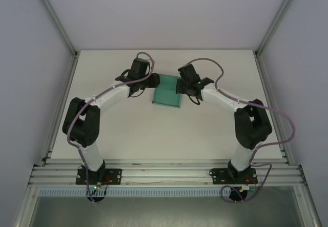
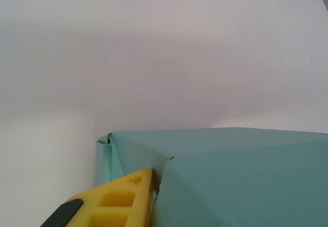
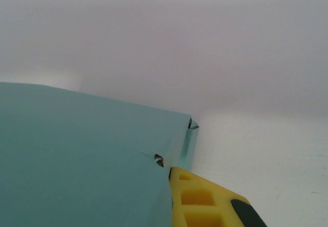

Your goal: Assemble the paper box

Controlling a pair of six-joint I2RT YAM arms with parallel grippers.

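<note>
A yellow finger [image 2: 120,199] of the left gripper [image 1: 152,81] sits closest, touching a folded side flap of the paper box [image 1: 167,95]. The box lies on the table [image 1: 128,129] between both arms. Whether that gripper pinches the card I cannot tell. The right gripper [image 1: 180,86] is clenched, apparently on the opposite edge. Uneven pulls from the two sides could crease or tear the thin card, or the flap could spring open.

No text, label or number can be read anywhere
</note>
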